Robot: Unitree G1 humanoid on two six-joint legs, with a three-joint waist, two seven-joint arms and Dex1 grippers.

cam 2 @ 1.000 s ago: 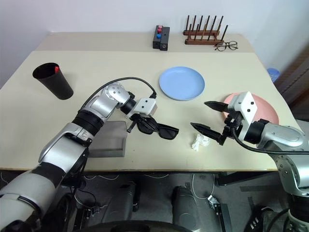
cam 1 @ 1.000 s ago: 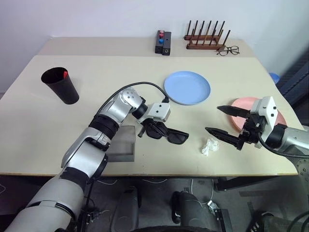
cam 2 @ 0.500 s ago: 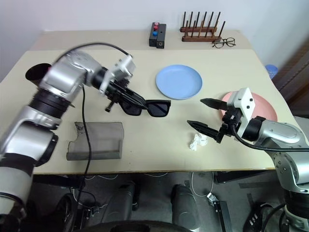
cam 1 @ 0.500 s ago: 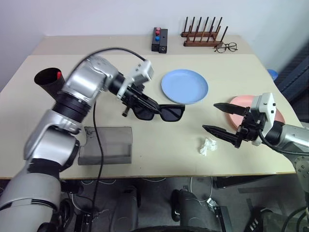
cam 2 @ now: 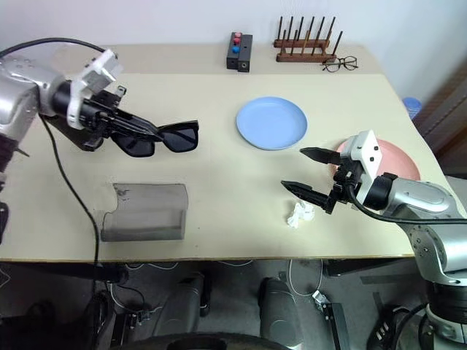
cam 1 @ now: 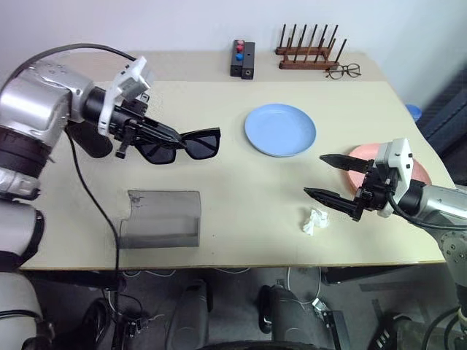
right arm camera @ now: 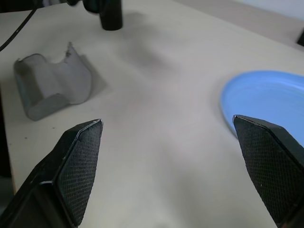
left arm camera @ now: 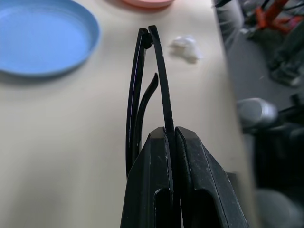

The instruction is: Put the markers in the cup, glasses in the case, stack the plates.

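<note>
**Bring the sunglasses down to the case mouth, arm-first**

Your left claw (cam 1: 149,131) is clamped tight on the front frame of the sunglasses (cam 1: 182,145), which hang in the air above the desk (cam 1: 241,204), lenses pointing away from the claw. The case (cam 1: 162,218) is your landmark: it lies flat on the desk below the sunglasses and nearer the front edge, well apart from them, and its notched open end faces the robot's left. Line the frame up lengthwise with the case before you lower, and feed the free end in through that open end; the pinch near the bridge looks liable to let the frame swing, so go slowly. Your right claw (cam 1: 332,179) stands wide and empty, far to the right of the case, just above the crumpled white scrap (cam 1: 315,220) and beside the pink plate (cam 1: 361,157); it could steady the soft case.
</note>
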